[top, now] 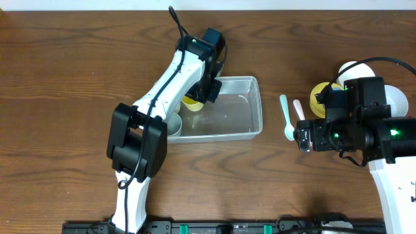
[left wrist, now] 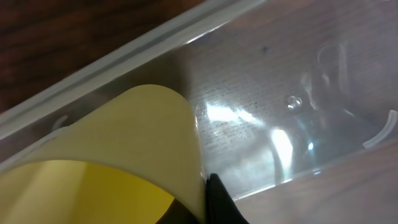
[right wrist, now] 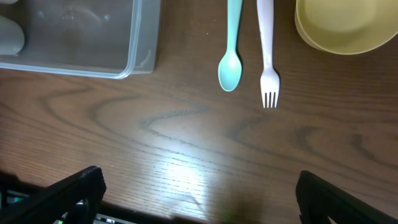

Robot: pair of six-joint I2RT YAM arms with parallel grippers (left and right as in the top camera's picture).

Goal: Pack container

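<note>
Clamping yellow cup (left wrist: 124, 140) with left gripper (top: 199, 97) at container's (top: 227, 117) 10 o'clock corner. Holding right gripper (right wrist: 199, 193) spread wide, empty; spoon (right wrist: 230, 65) and fork (right wrist: 266, 56) at its 12 o'clock.

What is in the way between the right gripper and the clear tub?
The spoon and fork. Both lie on the table between the right gripper and the container. The spoon and fork lie side by side, in the path.

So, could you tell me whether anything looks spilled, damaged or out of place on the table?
Nothing stands out: the container sits flat, and the spoon and fork lie neatly side by side beside it.
</note>
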